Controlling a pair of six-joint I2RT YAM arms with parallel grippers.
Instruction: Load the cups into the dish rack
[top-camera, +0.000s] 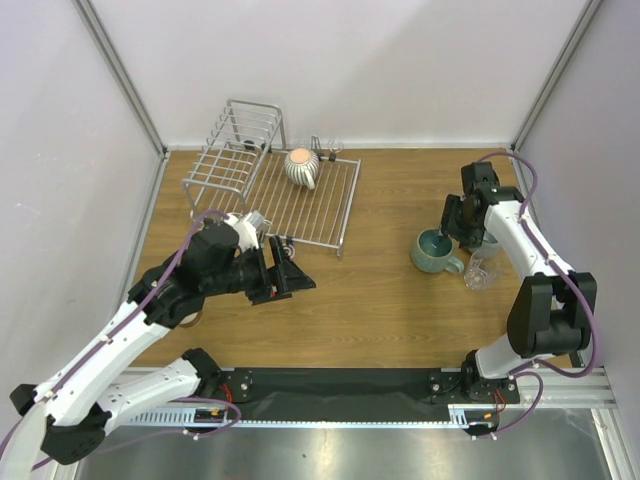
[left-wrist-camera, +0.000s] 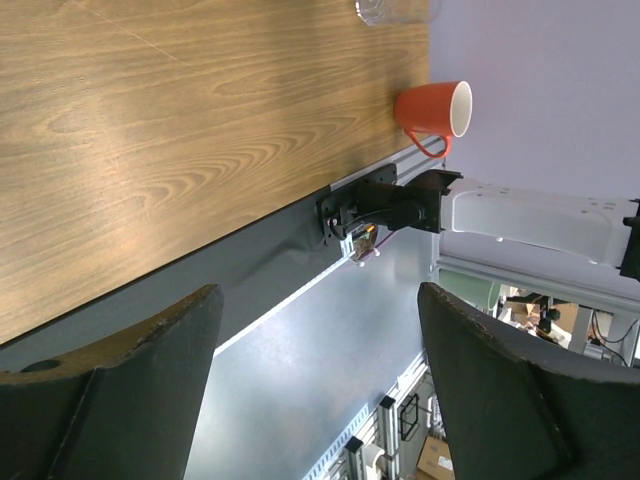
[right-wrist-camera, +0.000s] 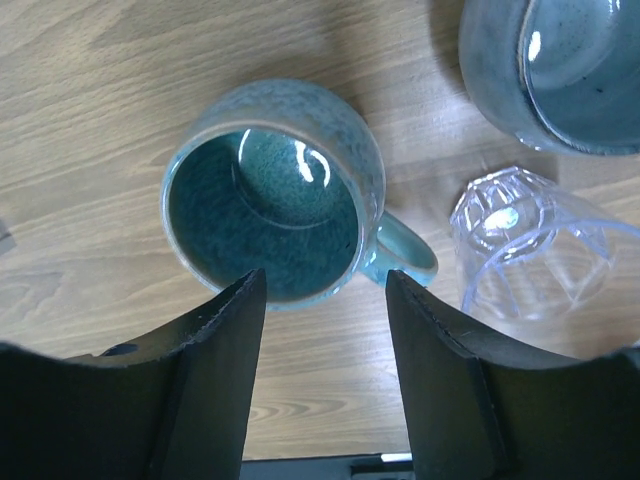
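Note:
The silver wire dish rack (top-camera: 330, 215) stands at the back left, with a ribbed grey-white cup (top-camera: 302, 168) on its flat grid. A teal mug (top-camera: 436, 250) (right-wrist-camera: 270, 190) stands upright on the table at the right. My right gripper (top-camera: 447, 233) (right-wrist-camera: 325, 285) hangs open just above the mug's near rim, holding nothing. Beside the mug are a clear glass (top-camera: 482, 270) (right-wrist-camera: 530, 250) and a grey cup (right-wrist-camera: 560, 70). My left gripper (top-camera: 295, 275) (left-wrist-camera: 320, 400) is open and empty, in front of the rack. An orange-red mug (left-wrist-camera: 435, 112) stands at the table's edge.
The rack's raised section of upright slots (top-camera: 245, 130) sits at its back left corner. White walls enclose the table on three sides. A black strip (top-camera: 350, 385) and the right arm's base (left-wrist-camera: 390, 205) run along the near edge.

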